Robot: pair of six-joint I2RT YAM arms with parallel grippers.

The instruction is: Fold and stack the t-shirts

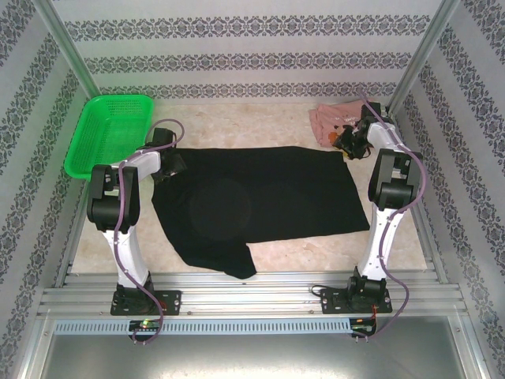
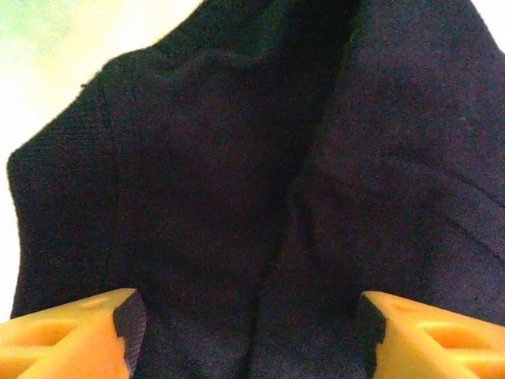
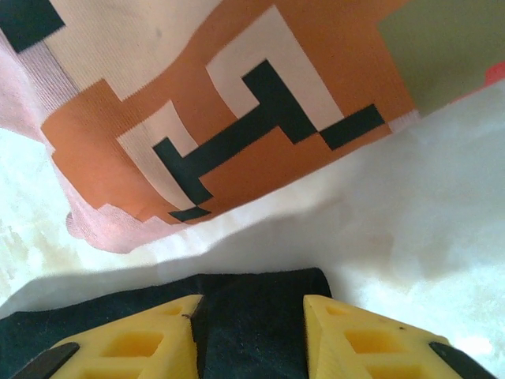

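The black t-shirt (image 1: 260, 205) lies spread across the middle of the table, its near left part bunched into a fold. The pale pink t-shirt (image 1: 325, 122) with the orange and brown pixel print (image 3: 237, 95) lies folded at the back right. My left gripper (image 1: 170, 162) hangs over the black shirt's left edge; its yellow fingers (image 2: 63, 332) stand wide apart, open, with wrinkled black cloth (image 2: 260, 174) below them. My right gripper (image 1: 351, 142) is at the black shirt's back right corner (image 3: 252, 347). That corner lies flat between its fingers (image 3: 355, 339), which stand partly closed with a gap.
A green mesh basket (image 1: 110, 134) sits tilted at the back left corner. Patterned walls enclose the table on three sides. Bare pale tabletop (image 1: 394, 260) shows right of the black shirt, and a metal rail (image 1: 252, 296) runs along the near edge.
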